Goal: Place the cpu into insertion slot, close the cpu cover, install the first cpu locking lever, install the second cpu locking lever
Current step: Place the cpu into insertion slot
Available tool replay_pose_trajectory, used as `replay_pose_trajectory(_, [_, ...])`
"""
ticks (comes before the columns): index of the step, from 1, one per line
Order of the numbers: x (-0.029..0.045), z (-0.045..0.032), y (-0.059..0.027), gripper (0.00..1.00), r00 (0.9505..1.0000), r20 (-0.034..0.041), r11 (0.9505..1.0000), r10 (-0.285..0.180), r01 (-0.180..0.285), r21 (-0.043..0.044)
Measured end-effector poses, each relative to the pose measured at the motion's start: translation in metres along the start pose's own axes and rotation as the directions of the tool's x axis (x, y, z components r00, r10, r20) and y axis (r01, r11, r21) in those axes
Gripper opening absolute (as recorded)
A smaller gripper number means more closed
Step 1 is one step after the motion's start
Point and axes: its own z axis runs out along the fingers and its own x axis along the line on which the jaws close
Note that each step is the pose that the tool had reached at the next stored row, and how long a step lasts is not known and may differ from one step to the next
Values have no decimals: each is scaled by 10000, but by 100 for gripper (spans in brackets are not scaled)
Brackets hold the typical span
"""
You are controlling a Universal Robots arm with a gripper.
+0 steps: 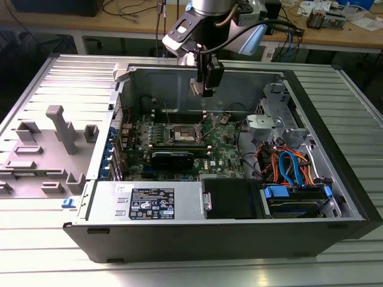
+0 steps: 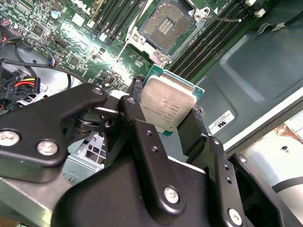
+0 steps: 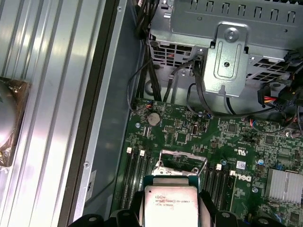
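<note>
Ribbed grey metal bench (image 1: 36,263) bearing open black computer case (image 1: 227,233): black end effector (image 1: 206,84) clamped on small square silver-topped cpu (image 2: 163,106), well above, somewhat aside of, uncovered dark silver-rimmed insertion slot (image 2: 166,23); seating likely needs chip level, edges squared to the slot.

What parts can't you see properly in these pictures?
- Underside of the cpu: it faces away in both wrist views.
- Its gripped edges: covered by the fingers in the second wrist view.
- Its near edge: cut off by the picture's edge in the first wrist view.
- What the hand holds: too small in the exterior view.
- Pins in the slot: too small in the exterior view.
</note>
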Motion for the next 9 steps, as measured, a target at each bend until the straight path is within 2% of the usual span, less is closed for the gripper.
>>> replay_pose_trajectory(4, [2,0,-10,54,10000,-1,10000,0,0,-1])
replay_pose_trajectory(9, [17,4,-95,54,10000,2,10000,9,-9,0])
